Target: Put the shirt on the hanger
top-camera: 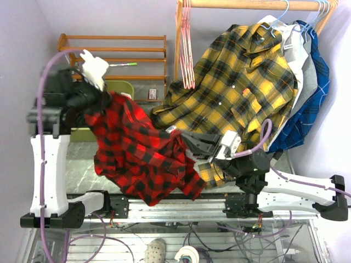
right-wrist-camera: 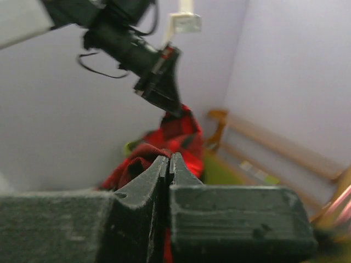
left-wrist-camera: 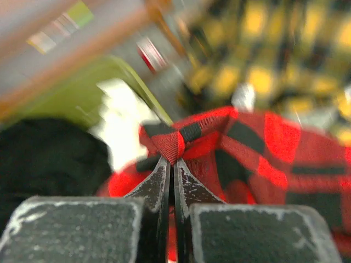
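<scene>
The red-and-black plaid flannel shirt [top-camera: 137, 153] hung only partly clear of the tabletop [top-camera: 79, 175], slung between both arms toward 9 o'clock in the top view. The left gripper [left-wrist-camera: 174, 164] had its jaws pinching a bunched fold of the cloth at 10 o'clock. The right gripper [right-wrist-camera: 167, 161] had its jaws pressed together on a shirt edge near centre. The thin pink wire hanger [top-camera: 187, 55] hung from the wooden rail [top-camera: 247, 4] at 12 o'clock, apart from the shirt. Judged light, soft and prone to sagging; best held at the collar or shoulder seams, where the layers are thickest.
</scene>
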Robot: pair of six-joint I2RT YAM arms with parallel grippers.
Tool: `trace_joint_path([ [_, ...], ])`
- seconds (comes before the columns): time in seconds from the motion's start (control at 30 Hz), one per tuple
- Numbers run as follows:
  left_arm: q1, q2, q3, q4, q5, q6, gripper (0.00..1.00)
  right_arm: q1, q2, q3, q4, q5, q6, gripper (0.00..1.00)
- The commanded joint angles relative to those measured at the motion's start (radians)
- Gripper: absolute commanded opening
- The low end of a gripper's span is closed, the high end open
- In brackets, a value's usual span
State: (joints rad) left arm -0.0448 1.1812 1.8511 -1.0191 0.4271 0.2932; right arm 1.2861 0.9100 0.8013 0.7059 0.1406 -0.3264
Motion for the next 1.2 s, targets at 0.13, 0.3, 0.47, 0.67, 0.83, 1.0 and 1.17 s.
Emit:
trace_joint_path([
  [0.13,-0.027,-0.173,-0.55,0.004,0.083,0.113,0.08,0.002,-0.225,-0.367,0.104,0.09,0.552,0.0],
  [0.3,-0.029,-0.034,-0.55,0.245,-0.128,0.042,0.08,-0.07,-0.188,-0.411,0.169,0.372,0.479,0.0],
  [0.47,-0.029,0.168,-0.452,0.456,-0.12,0.013,0.1,-0.657,0.043,-0.429,0.187,-0.041,0.972,0.0],
  [0.67,-0.029,0.421,-0.285,0.506,-0.164,-0.036,0.13,-0.764,0.378,-0.411,0.372,-0.099,1.014,0.0],
  [0.83,-0.039,0.544,-0.201,0.441,-0.109,-0.06,0.39,-0.765,0.498,-0.381,0.436,-0.215,1.052,0.0],
  [1.0,-0.074,0.484,-0.219,0.385,-0.124,-0.021,0.68,-0.765,0.457,-0.373,0.396,-0.27,0.986,0.41],
  [1.17,-0.081,0.36,-0.127,0.305,-0.185,-0.019,0.73,-0.765,0.295,-0.274,0.098,-0.176,0.836,0.91],
])
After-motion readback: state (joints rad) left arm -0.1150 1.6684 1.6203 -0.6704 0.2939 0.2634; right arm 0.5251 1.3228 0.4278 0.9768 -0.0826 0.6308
